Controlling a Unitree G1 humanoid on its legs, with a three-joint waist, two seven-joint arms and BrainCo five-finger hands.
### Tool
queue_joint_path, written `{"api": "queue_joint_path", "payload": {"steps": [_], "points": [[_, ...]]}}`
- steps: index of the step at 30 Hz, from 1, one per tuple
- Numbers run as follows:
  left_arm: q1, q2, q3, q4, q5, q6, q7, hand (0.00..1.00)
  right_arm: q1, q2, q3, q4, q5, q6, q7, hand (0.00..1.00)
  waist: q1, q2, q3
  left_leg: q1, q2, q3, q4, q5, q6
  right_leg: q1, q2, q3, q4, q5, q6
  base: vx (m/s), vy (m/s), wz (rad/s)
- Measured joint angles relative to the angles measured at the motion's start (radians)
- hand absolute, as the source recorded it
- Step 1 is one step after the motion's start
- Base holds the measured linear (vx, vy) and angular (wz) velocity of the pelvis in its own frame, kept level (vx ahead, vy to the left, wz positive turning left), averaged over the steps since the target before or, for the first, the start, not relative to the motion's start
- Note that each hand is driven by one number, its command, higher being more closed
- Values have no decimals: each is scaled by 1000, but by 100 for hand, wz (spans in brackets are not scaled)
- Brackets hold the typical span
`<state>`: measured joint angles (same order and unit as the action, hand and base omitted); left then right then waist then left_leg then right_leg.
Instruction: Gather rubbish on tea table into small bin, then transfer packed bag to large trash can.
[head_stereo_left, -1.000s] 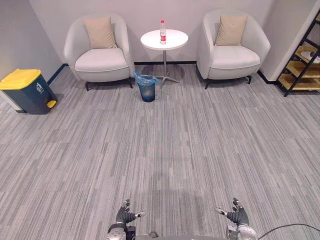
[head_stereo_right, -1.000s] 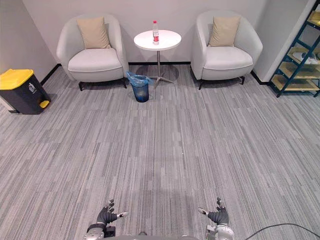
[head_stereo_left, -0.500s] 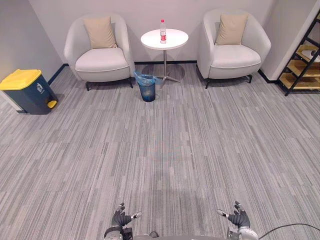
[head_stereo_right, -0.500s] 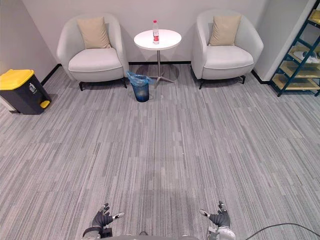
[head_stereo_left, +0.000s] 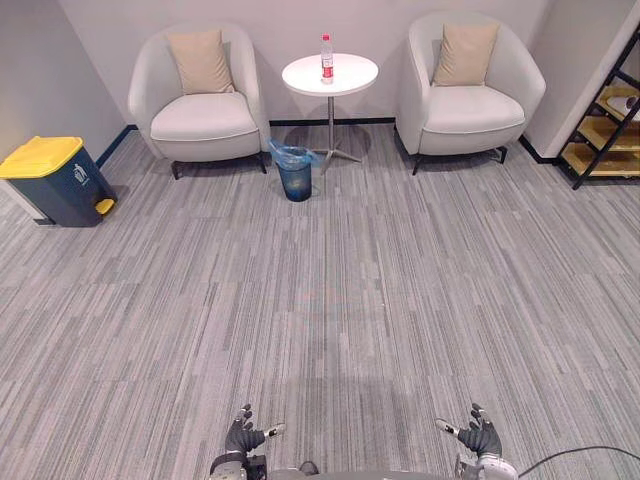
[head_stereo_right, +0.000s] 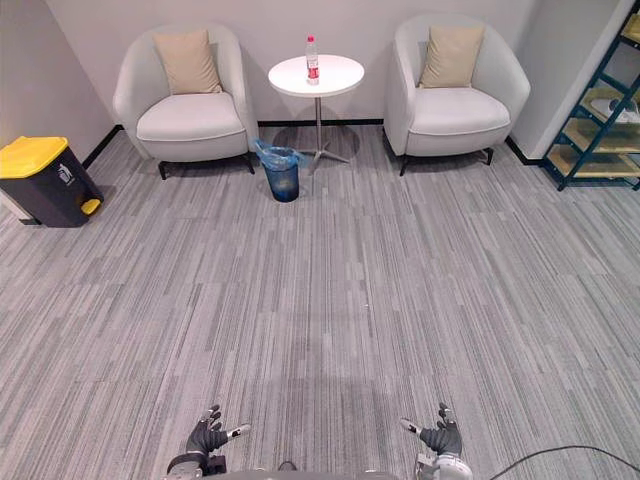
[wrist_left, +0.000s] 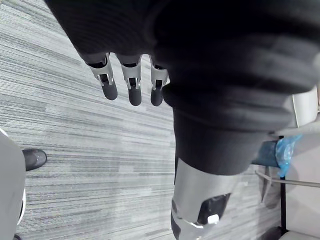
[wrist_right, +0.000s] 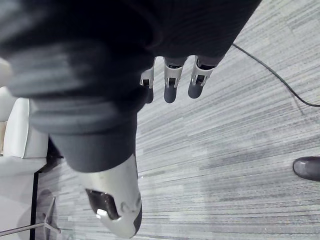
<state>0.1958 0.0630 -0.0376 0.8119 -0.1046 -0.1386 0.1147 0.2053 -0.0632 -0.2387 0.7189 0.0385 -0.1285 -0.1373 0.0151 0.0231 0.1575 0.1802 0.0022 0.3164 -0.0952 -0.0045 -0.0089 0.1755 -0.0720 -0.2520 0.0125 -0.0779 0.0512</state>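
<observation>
In the left eye view, the bottle (head_stereo_left: 326, 59) stands upright at about the middle of the tea table (head_stereo_left: 350, 82), which is flanked by two armchairs (head_stereo_left: 205, 120). The small bin (head_stereo_left: 295, 184), lined with a blue bag (head_stereo_left: 290, 157), sits on the carpet (head_stereo_left: 330, 300) just beside the table's foot. The large trash can (head_stereo_left: 55, 185) with its yellow lid stands by the left wall, well apart from both. The left hand (head_stereo_left: 242, 437) and right hand (head_stereo_left: 481, 438) show at the bottom edge, fingers spread and empty. Compared with a second ago, both hands sit lower in the picture. The whole room has also shifted slightly, so the camera has moved and the furniture has not. Nothing has been picked up, so the task looks to be at its very start, with the room yet to be crossed.

The right eye view gives the same layout, with a shelf (head_stereo_right: 600, 120) against the right wall.

In the left wrist view, the left hand's fingers (wrist_left: 131, 90) hang straight over bare carpet and hold nothing.

In the right wrist view, the right hand's fingers (wrist_right: 170, 89) are likewise straight and empty.

The bottle carries a red label and the trash can has a small pale mark on its side, possibly a symbol. Both are too small to read.
</observation>
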Motion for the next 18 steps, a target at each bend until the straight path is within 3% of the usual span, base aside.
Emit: {"api": "queue_joint_path", "payload": {"steps": [7,9,11,12,16,18], "points": [[8,0,-11,-40,0,0,1,0,-19,-3,1,-42,0,0,-17,0,2,2,-2,-37,-1,33,44,-42,21,-49,-14,23,50,-20,16,23,19,-13],[11,0,-28,-57,0,0,1,0,-22,-7,1,-43,-1,0,-18,0,2,1,-1,-66,-5,43,107,-95,31,-95,-42,36,146,-71,32,64,71,-13],[22,-1,-40,-76,-2,0,1,0,-19,-16,2,-39,-1,3,-18,0,2,-4,4,-85,-16,48,187,-173,47,-151,-93,33,309,-138,79,73,113,-11],[24,-1,-41,-76,-2,0,1,0,-16,-21,4,-37,-1,5,-18,0,1,-3,4,-84,-17,49,200,-187,51,-170,-105,28,358,-142,87,94,123,-11],[28,24,-41,-100,-4,2,4,0,-11,-30,14,-36,0,21,-30,0,-1,2,13,-34,-28,40,247,-251,65,-324,-189,-9,742,-136,80,186,106,-1],[24,37,-41,-112,-5,4,19,0,-10,-32,14,-36,0,23,-34,0,-6,15,19,-10,-16,28,257,-264,68,-364,-193,-37,787,-189,76,269,36,23]]}}
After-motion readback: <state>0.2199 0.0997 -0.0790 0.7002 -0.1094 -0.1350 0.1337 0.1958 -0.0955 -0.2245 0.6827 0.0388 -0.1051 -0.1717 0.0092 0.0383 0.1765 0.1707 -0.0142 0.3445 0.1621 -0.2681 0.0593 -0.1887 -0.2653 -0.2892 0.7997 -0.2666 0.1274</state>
